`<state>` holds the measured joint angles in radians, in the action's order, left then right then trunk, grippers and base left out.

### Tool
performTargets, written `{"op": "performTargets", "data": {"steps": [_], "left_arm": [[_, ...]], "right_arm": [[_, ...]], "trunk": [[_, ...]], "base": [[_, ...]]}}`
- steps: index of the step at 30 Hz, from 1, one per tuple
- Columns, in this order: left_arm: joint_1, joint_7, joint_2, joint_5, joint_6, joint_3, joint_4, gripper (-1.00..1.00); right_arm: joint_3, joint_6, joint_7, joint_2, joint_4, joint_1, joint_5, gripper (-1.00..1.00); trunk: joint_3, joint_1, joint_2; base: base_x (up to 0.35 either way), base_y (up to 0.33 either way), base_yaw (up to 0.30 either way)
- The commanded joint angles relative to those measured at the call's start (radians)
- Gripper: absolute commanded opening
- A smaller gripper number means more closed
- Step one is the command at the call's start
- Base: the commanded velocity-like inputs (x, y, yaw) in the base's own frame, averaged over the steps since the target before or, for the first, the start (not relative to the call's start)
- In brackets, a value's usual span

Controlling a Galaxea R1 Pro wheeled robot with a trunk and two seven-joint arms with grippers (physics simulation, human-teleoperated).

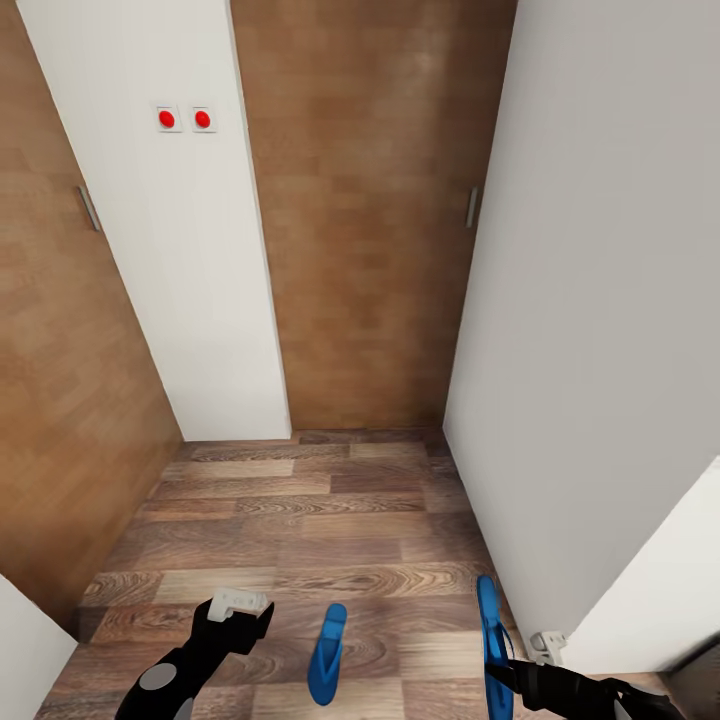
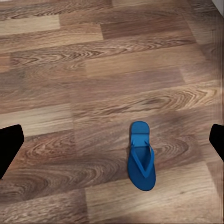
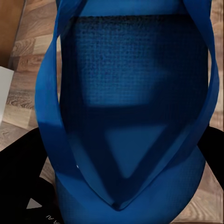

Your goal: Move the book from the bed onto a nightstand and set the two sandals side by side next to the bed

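One blue sandal lies flat on the wood-plank floor between my two arms; the left wrist view looks down on this sandal. My left gripper hovers just left of it, open and empty, its dark fingers far apart. A second blue sandal hangs on edge at the lower right, with my right gripper shut on it. Up close, that sandal's sole and straps show in the right wrist view. The book, the bed and the nightstand are out of view.
I am in a narrow passage. A white wall rises close on the right, and a white panel with two red buttons stands ahead left. Brown wooden doors with handles close off the far end and the left side.
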<state>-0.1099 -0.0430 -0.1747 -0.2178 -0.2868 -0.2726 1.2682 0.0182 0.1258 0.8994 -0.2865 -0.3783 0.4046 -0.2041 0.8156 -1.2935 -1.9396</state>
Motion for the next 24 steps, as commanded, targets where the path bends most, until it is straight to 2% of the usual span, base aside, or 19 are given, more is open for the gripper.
{"op": "performTargets", "data": {"steps": [1,6,24], "left_arm": [[-0.001,-0.005,-0.001,-0.009,-0.005,-0.002,0.002,1.00],[-0.001,-0.004,0.000,-0.010,-0.005,-0.002,0.002,1.00],[-0.001,-0.003,0.000,-0.011,-0.005,-0.002,0.002,1.00]], "right_arm": [[0.002,0.011,0.003,0.000,0.000,0.000,-0.011,-1.00],[0.002,0.011,0.004,0.000,-0.001,0.000,-0.011,-1.00],[0.002,0.011,0.004,0.000,-0.001,0.000,-0.011,-1.00]], "trunk": [[0.001,0.000,0.000],[0.001,0.000,0.000],[0.001,0.000,0.000]], "base": [[0.000,-0.292,0.000],[0.000,-0.195,0.000],[0.000,-0.007,0.000]]}}
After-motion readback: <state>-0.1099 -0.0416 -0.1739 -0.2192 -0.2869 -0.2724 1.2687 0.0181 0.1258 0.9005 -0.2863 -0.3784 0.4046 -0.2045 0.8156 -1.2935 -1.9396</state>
